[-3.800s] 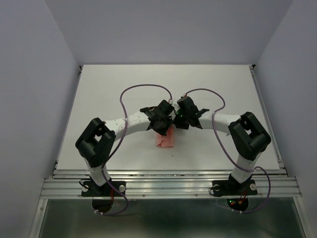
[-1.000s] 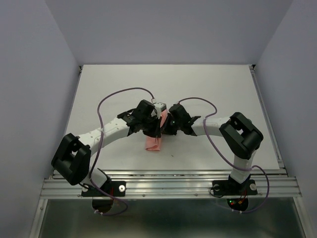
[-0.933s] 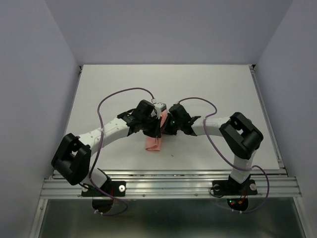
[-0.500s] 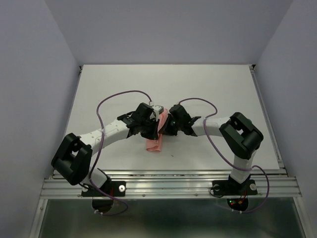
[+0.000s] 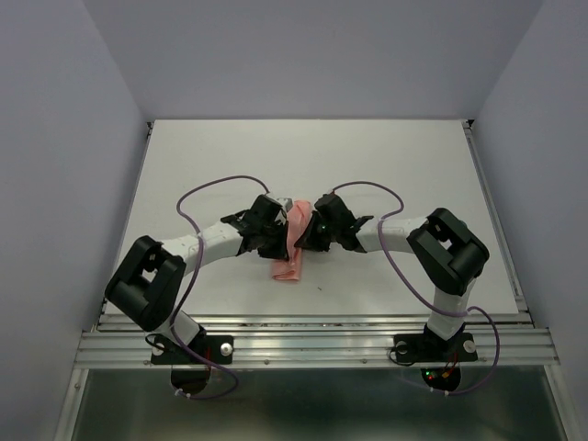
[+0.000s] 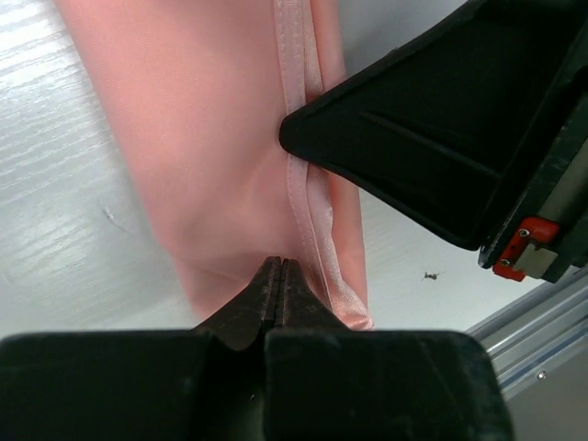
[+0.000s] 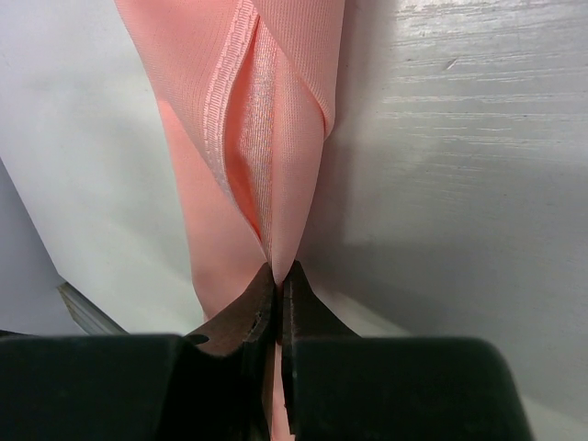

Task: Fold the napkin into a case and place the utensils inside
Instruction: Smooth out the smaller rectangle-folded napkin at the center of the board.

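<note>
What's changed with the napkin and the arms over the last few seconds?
The napkin, the left gripper and the right gripper all shifted left, and the left arm swung its elbow outward. Both grippers are now pinched shut on the napkin.

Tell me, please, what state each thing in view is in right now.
napkin: folded into a narrow layered strip, middle pinched from both sides, near end apparently resting on the table.
left end effector: shut, fingertips pinching the napkin's edge.
right end effector: shut, fingertips pinching a fold of the napkin.
</note>
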Robot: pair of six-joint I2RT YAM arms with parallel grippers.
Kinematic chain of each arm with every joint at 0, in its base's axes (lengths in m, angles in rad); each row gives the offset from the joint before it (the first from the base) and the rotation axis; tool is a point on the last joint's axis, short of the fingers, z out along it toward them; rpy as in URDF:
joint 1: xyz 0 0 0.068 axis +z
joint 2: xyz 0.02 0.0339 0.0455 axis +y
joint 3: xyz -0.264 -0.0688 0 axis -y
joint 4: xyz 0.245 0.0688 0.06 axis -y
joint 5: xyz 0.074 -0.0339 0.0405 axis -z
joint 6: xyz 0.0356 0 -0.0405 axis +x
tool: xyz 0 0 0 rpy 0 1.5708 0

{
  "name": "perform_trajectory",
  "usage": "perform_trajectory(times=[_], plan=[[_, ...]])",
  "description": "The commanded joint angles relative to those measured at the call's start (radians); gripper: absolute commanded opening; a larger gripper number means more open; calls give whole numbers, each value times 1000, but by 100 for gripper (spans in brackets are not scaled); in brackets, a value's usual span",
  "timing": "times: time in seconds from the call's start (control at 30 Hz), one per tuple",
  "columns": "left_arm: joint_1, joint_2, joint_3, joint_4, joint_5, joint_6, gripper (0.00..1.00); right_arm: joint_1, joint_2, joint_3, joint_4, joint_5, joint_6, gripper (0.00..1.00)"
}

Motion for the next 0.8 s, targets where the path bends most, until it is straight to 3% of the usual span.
perform_trajectory(times=[0.0,0.1,0.13,0.23,0.77], plan=[[-3,16,-16,75,38,-33,0,-14,-40,-4,37,13,-17,1],[-10,51,-22,94,81,-39,0,-14,-49,-6,38,10,-22,24],[-14,58,-24,108,87,-42,0,-14,-54,-7,38,9,-20,40],[-14,75,-39,151,115,-62,0,-23,-72,-18,37,6,-22,54],[-15,93,-54,249,161,-117,0,-23,-126,-174,49,-56,-15,55]])
